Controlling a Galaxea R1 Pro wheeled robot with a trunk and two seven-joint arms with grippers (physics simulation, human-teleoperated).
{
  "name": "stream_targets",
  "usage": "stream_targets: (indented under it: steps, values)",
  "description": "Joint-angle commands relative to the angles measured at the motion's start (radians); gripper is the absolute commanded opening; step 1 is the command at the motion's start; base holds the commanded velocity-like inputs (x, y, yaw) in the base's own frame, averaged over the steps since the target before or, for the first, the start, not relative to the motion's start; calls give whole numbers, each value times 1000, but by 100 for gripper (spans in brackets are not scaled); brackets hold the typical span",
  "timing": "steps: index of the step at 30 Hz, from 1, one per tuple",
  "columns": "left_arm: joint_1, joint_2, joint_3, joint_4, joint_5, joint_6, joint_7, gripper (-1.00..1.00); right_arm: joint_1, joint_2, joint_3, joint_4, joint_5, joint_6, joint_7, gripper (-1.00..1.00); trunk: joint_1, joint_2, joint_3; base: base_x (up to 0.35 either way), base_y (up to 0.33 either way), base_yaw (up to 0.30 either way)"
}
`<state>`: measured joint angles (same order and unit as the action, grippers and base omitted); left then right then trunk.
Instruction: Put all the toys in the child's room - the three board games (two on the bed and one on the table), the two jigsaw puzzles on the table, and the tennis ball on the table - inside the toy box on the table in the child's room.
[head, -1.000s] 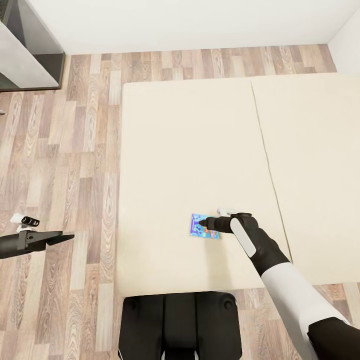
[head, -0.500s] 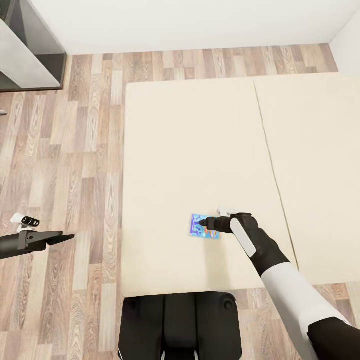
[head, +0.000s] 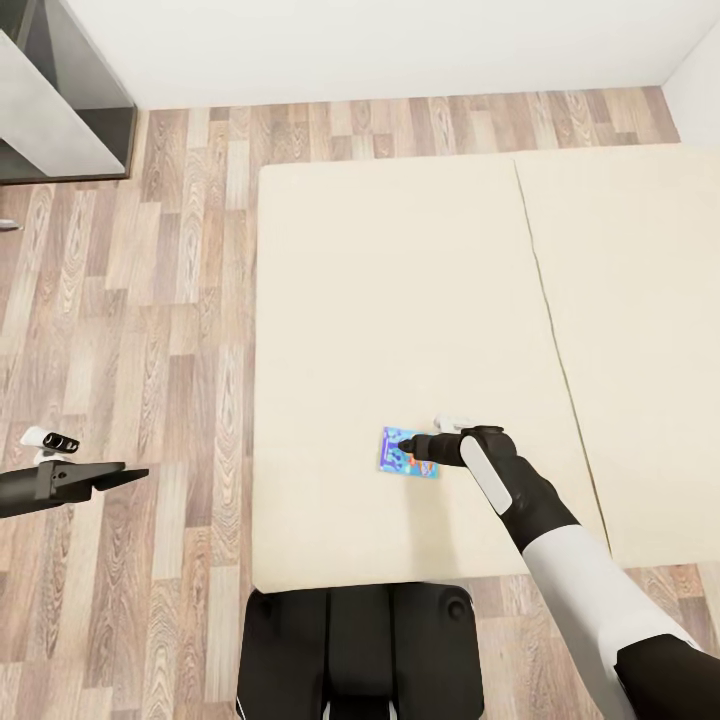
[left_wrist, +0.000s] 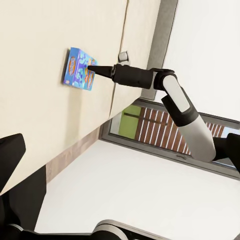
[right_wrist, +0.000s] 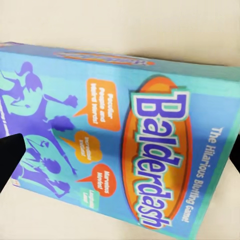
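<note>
A small blue board game (head: 398, 458), printed "Balderdash" (right_wrist: 125, 130), is over the near part of the beige bed (head: 400, 280). My right gripper (head: 405, 444) reaches it from the right and is shut on it. Its dark fingertips (right_wrist: 10, 160) sit at the two sides of the box face in the right wrist view. The left wrist view shows the same box (left_wrist: 77, 67) against the mattress with the right gripper (left_wrist: 91, 66) at its edge. My left gripper (head: 135, 474) hangs open over the wood floor, left of the bed, holding nothing.
A grey cabinet unit (head: 50, 110) stands at the far left by the white wall. Wood-plank floor (head: 150, 330) runs along the bed's left side and beyond its far end. A seam (head: 550, 330) splits the mattress. My dark base (head: 360, 650) touches the bed's near edge.
The whole view has shifted: bed and floor slid right in the picture. The right gripper and the blue box kept their place, so the box now lies closer to the bed's left edge.
</note>
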<state>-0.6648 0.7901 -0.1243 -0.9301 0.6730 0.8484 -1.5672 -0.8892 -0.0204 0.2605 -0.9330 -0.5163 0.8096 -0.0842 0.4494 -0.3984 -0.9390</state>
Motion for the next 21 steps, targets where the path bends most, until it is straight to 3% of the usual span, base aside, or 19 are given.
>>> stream_targets:
  steps: [1,21]
  values:
    - [-1,1,-5,1,4,11,-4,100,-1,-1,4,-1,-10,3,-9,100,1,-2,-1,-1,4,0]
    - [-1,1,-5,1,4,11,-4,100,-1,-1,2,-1,-11,6,-8,100,1,-2,-1,0,0,5]
